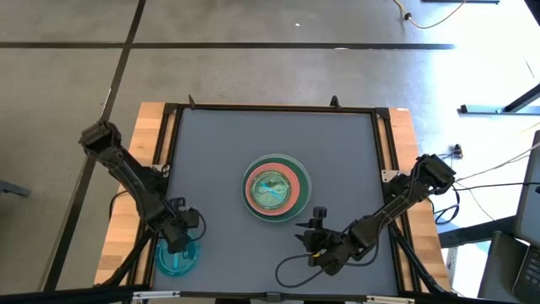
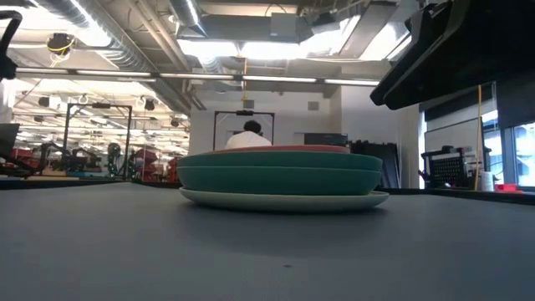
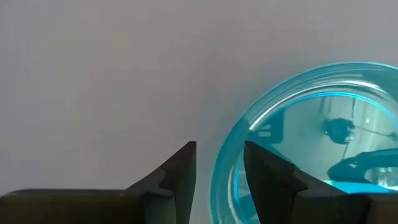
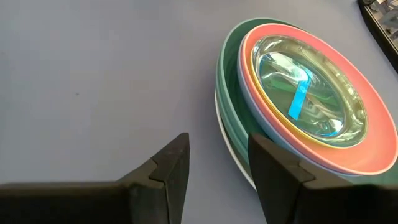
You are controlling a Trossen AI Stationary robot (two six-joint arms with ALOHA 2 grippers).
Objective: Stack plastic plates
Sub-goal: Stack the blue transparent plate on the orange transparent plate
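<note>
A stack of plates point(image 1: 277, 187) sits at the table's middle: cream at the bottom, then green, pale blue, pink and orange, with a translucent green plate bearing a cyan stripe point(image 4: 298, 99) on top. In the low view the stack point(image 2: 280, 176) rests flat on its cream plate. A single translucent cyan plate point(image 1: 177, 256) lies flat near the table's near left corner. My left gripper point(image 3: 219, 171) is open over it, with its fingers on either side of the plate's rim. My right gripper point(image 4: 217, 146) is open and holds nothing, just near and right of the stack. My left gripper comes from above with one finger point(image 3: 267, 177) inside the cyan plate and the other point(image 3: 177, 171) outside its rim point(image 3: 222, 180). A strip of table shows between the outer finger and the rim. Whether the inner finger touches the rim, I cannot tell. The plate lies on the table.
A black frame point(image 1: 270, 108) borders the grey mat, with wooden table edges point(image 1: 152, 127) outside it. A black cable loop point(image 1: 291, 270) lies by the right arm near the near edge. Bare mat spreads left of and beyond the stack. A person point(image 2: 249, 138) sits far behind.
</note>
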